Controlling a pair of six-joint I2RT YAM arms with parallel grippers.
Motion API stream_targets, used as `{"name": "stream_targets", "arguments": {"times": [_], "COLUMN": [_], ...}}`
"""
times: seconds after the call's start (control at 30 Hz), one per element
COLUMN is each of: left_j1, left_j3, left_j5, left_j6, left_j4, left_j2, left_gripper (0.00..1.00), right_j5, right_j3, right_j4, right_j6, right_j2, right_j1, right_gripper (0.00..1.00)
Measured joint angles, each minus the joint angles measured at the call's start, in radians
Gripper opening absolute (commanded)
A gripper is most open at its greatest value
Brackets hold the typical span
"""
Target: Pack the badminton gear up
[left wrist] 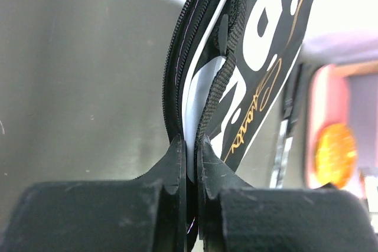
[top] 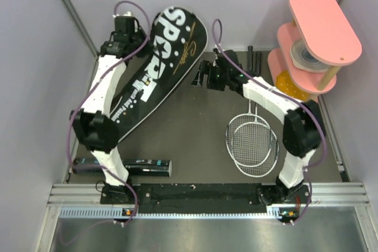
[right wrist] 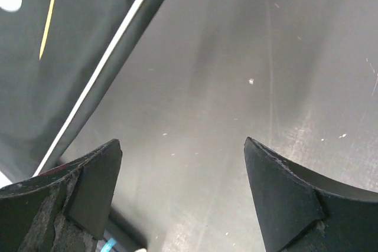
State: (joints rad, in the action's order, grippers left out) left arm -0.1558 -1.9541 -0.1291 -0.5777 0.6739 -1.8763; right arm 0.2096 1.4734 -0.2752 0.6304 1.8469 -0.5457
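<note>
Left gripper (left wrist: 190,149) clamped on black, white-lettered SPORT bag (top: 171,57) zipper edge — right gripper (right wrist: 183,143) apart.

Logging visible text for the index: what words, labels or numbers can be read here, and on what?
"SPORT": large white letters on the black racket-shaped bag.
Gold script beside it: not legible.
Small white print along the bag's neck: too small.
Label on the long black tube: too blurred.
</note>
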Motion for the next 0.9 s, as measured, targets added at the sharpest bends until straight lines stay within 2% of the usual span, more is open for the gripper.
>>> {"name": "stream_targets", "arguments": {"times": [0.13, 0.3, 0.4, 0.5, 0.7, 0.9], "left_j1": [0.006, 0.005, 0.005, 0.004, 0.0, -0.003], "left_j3": [0.0, 0.039, 0.219, 0.408, 0.541, 0.627], "left_j5": [0.025, 0.003, -0.043, -0.07, -0.055, -0.04], "left_j6": [-0.172, -0.401, -0.541, -0.659, -0.753, -0.848], "left_j4": [-0.026, -0.081, -0.182, -0.227, -0.234, -0.347], "left_j2": [0.136, 0.171, 0.203, 0.232, 0.314, 0.451], "left_gripper": [0.0, 0.0, 0.0, 0.0, 0.0, 0.0], "right_j5": [-0.043, -0.106, -0.111, -0.137, -0.19, -0.237], "right_j3": [0.009, 0.062, 0.052, -0.036, -0.221, -0.25], "right_j4": [-0.042, -0.054, -0.046, -0.021, -0.003, -0.002], "right_j6": [-0.087, -0.166, -0.173, -0.173, -0.156, -0.174], "right_j2": [-0.163, -0.286, -0.334, -0.394, -0.455, -0.459], "right_j1": [-0.071, -0.218, -0.261, -0.256, -0.256, -0.301], "right_gripper": [0.9, 0.91, 0.91, 0.92, 0.92, 0.93]}}
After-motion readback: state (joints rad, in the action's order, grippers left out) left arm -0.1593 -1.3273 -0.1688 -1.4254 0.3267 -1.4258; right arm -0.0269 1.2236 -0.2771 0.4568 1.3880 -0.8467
